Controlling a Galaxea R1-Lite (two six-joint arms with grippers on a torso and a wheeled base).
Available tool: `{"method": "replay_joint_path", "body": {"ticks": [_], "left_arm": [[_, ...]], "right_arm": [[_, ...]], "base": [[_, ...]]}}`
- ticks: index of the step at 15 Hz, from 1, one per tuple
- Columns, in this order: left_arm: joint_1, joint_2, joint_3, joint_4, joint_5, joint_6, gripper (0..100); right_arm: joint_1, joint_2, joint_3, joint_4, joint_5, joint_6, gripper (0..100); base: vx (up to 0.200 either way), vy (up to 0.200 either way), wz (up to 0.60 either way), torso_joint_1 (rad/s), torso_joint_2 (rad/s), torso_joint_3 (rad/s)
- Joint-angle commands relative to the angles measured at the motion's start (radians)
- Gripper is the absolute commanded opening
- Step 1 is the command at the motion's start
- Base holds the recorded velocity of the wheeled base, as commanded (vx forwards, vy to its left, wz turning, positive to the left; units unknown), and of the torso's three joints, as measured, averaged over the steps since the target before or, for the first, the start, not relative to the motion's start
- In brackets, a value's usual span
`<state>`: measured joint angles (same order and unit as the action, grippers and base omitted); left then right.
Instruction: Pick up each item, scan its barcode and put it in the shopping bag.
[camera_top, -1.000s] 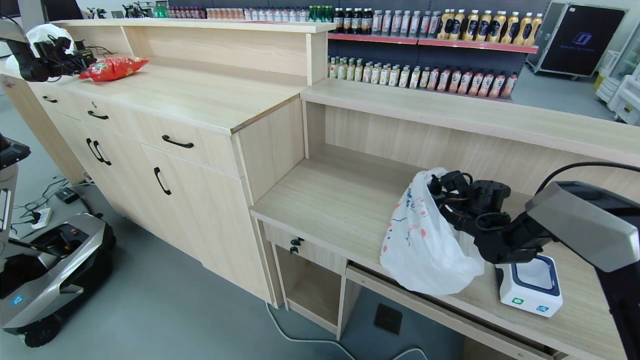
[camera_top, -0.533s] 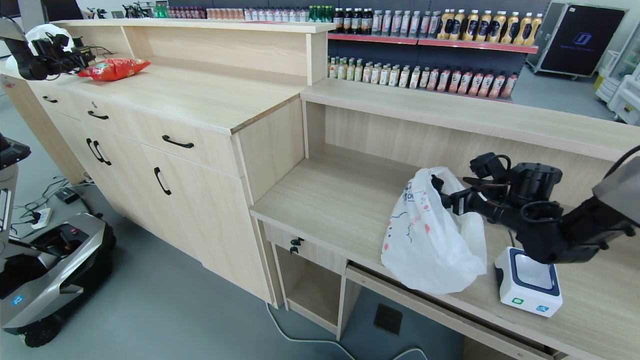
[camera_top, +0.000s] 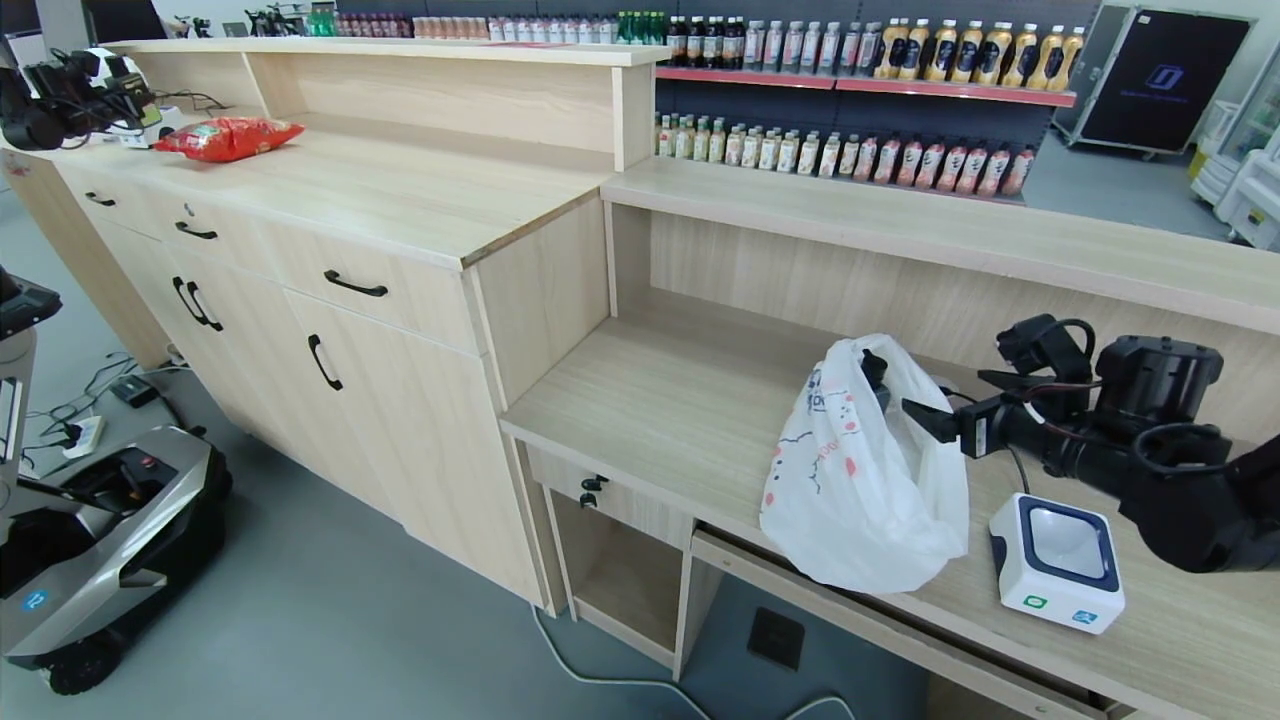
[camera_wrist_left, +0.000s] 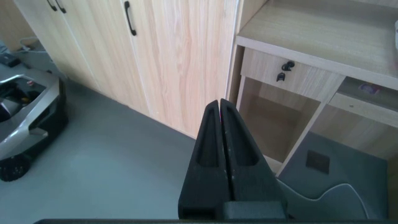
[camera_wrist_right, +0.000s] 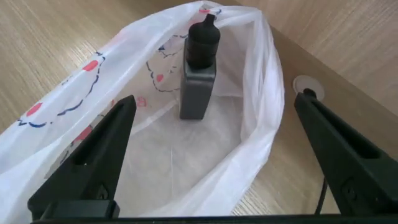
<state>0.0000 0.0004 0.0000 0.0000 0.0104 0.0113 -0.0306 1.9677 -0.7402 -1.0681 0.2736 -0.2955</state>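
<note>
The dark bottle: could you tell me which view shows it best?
The right wrist view: it looks into the open shopping bag at the whole dark bottle. The head view catches just its cap; the left wrist view faces the floor.

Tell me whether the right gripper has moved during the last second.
Yes. The right gripper, jaws open, has drawn back out of the white plastic shopping bag toward the robot's right, nearer the white square scanner.
</note>
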Motion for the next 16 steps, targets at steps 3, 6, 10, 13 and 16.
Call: {"method": "replay_joint_path", "body": {"ticks": [3, 6, 10, 13, 16], "left_arm": [[0.0, 0.0, 0.0, 0.0, 0.0, -0.001, 0], [0.0, 0.0, 0.0, 0.0, 0.0, -0.001, 0], [0.0, 0.0, 0.0, 0.0, 0.0, -0.001, 0], [0.0, 0.0, 0.0, 0.0, 0.0, -0.001, 0], [0.0, 0.0, 0.0, 0.0, 0.0, 0.001, 0]], "right_arm": [[-0.091, -0.253, 0.084, 0.007, -0.014, -0.001, 100], [-0.295, -0.457, 0.156, 0.221, -0.014, -0.011, 100], [-0.578, -0.618, 0.223, 0.381, -0.013, -0.12, 100], [-0.719, -0.635, 0.226, 0.473, -0.111, -0.119, 100], [-0.779, -0.61, 0.229, 0.554, -0.159, -0.119, 100]], "base": [[0.0, 0.0, 0.0, 0.0, 0.0, 0.0], [0.0, 0.0, 0.0, 0.0, 0.0, 0.0], [0.0, 0.0, -0.45, 0.002, 0.0, 0.003], [0.0, 0.0, -0.6, -0.004, 0.0, 0.004], [0.0, 0.0, -0.6, -0.001, 0.0, 0.002]]}}
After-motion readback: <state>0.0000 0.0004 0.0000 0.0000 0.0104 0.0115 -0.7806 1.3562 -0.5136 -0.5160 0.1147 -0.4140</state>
